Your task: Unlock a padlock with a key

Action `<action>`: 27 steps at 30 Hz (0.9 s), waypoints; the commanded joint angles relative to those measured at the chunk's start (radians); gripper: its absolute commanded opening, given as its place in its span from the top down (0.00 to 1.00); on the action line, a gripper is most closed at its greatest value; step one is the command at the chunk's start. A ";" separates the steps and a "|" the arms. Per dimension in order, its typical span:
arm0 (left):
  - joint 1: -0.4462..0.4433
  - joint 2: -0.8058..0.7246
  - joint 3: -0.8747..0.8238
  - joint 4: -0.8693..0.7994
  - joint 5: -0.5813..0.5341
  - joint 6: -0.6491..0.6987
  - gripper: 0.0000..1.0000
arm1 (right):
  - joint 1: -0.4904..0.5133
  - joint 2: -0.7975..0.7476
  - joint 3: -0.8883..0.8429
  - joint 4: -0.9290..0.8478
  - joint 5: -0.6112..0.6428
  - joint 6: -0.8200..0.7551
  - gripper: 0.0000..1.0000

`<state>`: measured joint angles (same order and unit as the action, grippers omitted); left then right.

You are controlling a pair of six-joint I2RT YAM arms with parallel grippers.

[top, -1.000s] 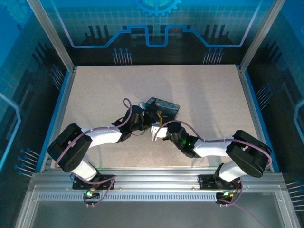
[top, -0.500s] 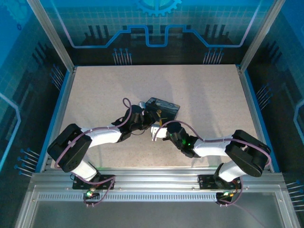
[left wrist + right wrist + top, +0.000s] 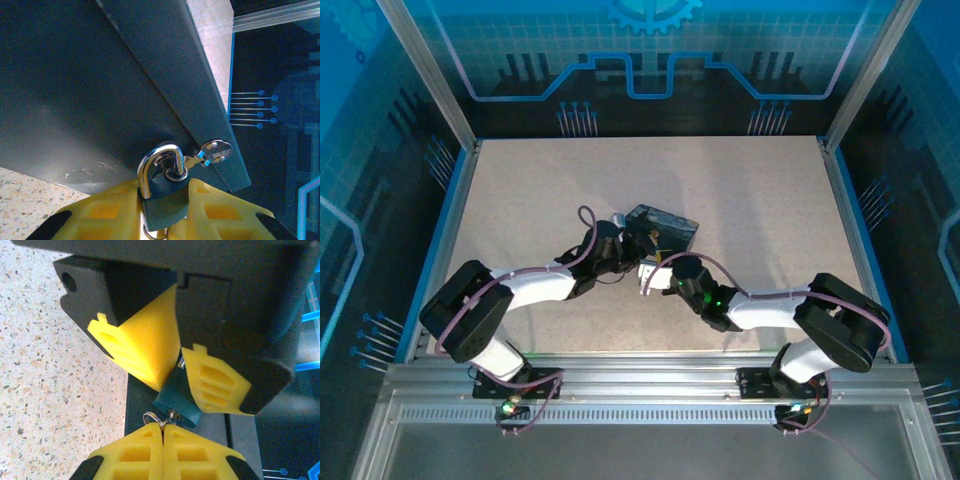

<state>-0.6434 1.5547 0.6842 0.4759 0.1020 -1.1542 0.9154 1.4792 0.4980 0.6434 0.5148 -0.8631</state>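
- Both arms reach in from the near corners and bend inward, so their wrists meet low over the middle of the speckled beige surface [image 3: 760, 200], at the near edge of a dark grey-blue rectangular box [image 3: 665, 226].
- The left hand [image 3: 164, 195] points towards the box. Its yellow ribbed fingers [image 3: 107, 207] are closed on either side of a small padlock with a dark teal body and a silvery shackle [image 3: 163, 199].
- The padlock sits between those pads with its closed shackle sticking out past the fingertips, against the box's side wall. Its body slopes down to the right hand in the right wrist view.
- A silvery flat-headed spare key [image 3: 216, 150] hangs just beside the shackle on a short yellowish link and lies against the box.
- The right hand [image 3: 163, 432] faces the left hand from the opposite side, directly under the padlock's lower end. Its yellow pads [image 3: 132, 455] are pressed together with no gap between them.
- A thin dark metal sliver of a key [image 3: 172, 414] sticks out of the padlock's underside with a fine wire ring [image 3: 149, 416] beside it, and both touch the right fingertips.
- The meeting pads hide whether any of the key lies pinched between them.
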 commanded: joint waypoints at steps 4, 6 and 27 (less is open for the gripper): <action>0.001 -0.037 0.024 0.001 0.021 0.017 0.75 | -0.018 -0.066 0.013 -0.081 -0.023 0.054 0.75; 0.001 -0.038 0.025 -0.011 0.015 0.031 0.75 | -0.015 -0.091 0.011 -0.117 -0.039 0.069 0.69; -0.007 0.005 -0.076 -0.008 -0.053 0.189 0.75 | -0.181 -0.368 0.080 -0.498 -0.374 0.706 0.43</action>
<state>-0.6445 1.5505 0.6186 0.4393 0.0742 -1.0164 0.7803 1.1290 0.5247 0.2161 0.2687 -0.3580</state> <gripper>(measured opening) 0.254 0.568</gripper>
